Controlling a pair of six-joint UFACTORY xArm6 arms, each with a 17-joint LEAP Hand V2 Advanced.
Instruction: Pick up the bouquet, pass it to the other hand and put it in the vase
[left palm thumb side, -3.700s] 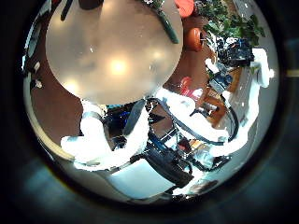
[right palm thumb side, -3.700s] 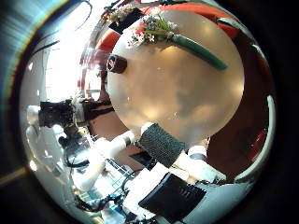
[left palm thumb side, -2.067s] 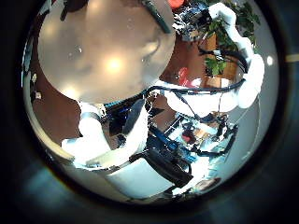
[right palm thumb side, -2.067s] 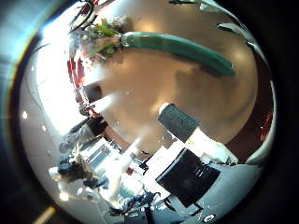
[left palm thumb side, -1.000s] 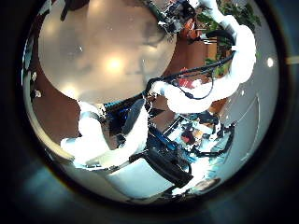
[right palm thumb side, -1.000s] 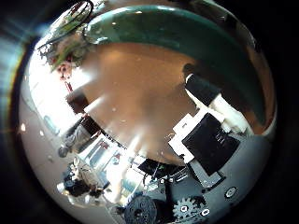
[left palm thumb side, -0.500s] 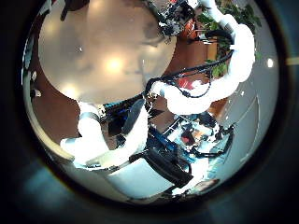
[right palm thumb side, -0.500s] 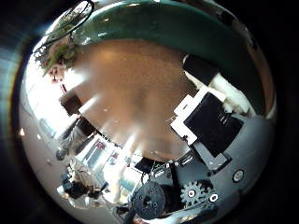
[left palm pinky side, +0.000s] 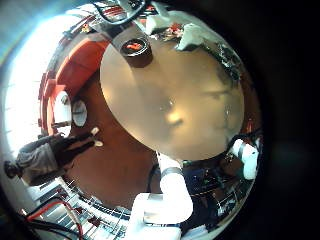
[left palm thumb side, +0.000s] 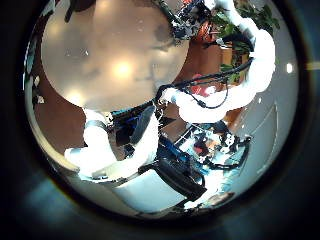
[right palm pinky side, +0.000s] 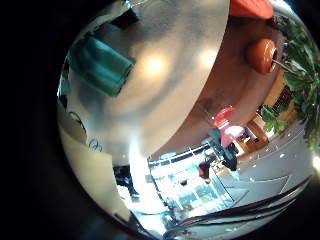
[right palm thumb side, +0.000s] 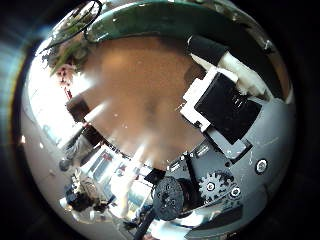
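Left hand (left palm thumb side: 112, 152): above round table (left palm pinky side: 175, 100), fingers (left palm pinky side: 170, 192) loosely extended, holding nothing. Vase (left palm pinky side: 135, 48): upright on table near far rim, well apart from left hand. Right hand (left palm thumb side: 186, 20): low over table on the right side, well apart from vase. Bouquet (right palm thumb side: 170, 20): lying on table, stems fill right palm views, blooms (right palm thumb side: 68, 42) at one end. Right fingers (right palm thumb side: 225, 95) reach toward stems; grip state: cannot tell.

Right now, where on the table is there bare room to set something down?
The table's whole middle is bare, from the vase at its rim across to the side under the left hand. It is crowded only on the right side, away from the vase, where the right hand is down at the bouquet.
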